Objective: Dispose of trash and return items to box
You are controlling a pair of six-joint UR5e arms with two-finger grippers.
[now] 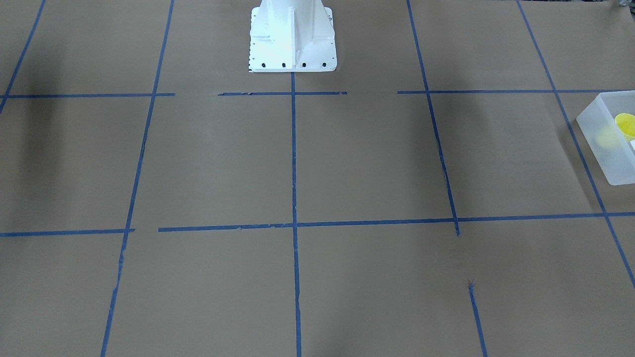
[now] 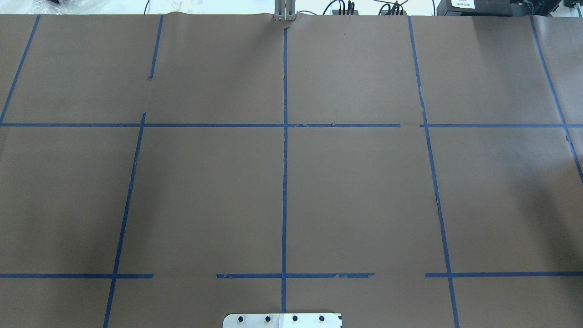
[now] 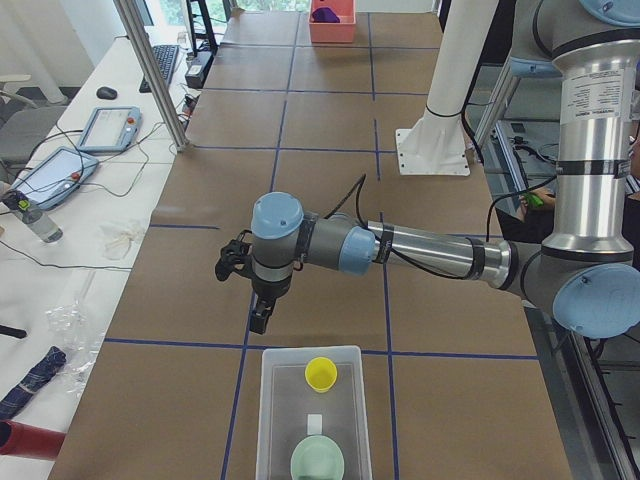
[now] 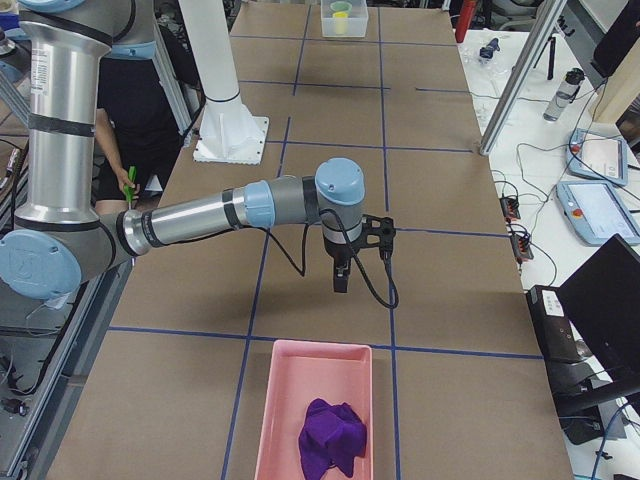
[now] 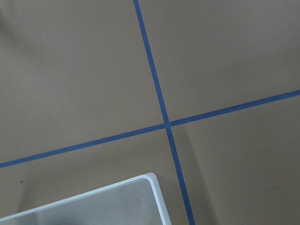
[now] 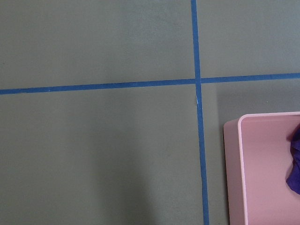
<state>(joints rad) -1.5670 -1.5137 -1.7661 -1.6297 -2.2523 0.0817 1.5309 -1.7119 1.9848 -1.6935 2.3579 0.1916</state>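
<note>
Left-end view, lower centre: cup (image 3: 321, 374) and bowl (image 3: 317, 463) sit in the box (image 3: 266, 420), so sorting looks finished. Right-end view, bottom: purple trash (image 4: 332, 437) lies in the pink tray (image 4: 262, 420). The left gripper (image 3: 258, 325) and right gripper (image 4: 340, 283) hang clear beside their bins; I cannot tell the jaw widths.

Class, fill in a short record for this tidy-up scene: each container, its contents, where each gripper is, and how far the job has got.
Box: translucent bin, at the table end on the robot's left
Box contents: yellow cup and green bowl, apart
Other container: pink tray, at the opposite end, holding a purple crumpled thing
Left arm: left gripper points down beside the bin; open or shut unclear
Right arm: right gripper points down near the pink tray; open or shut unclear
Progress: both items are in the bin
</note>
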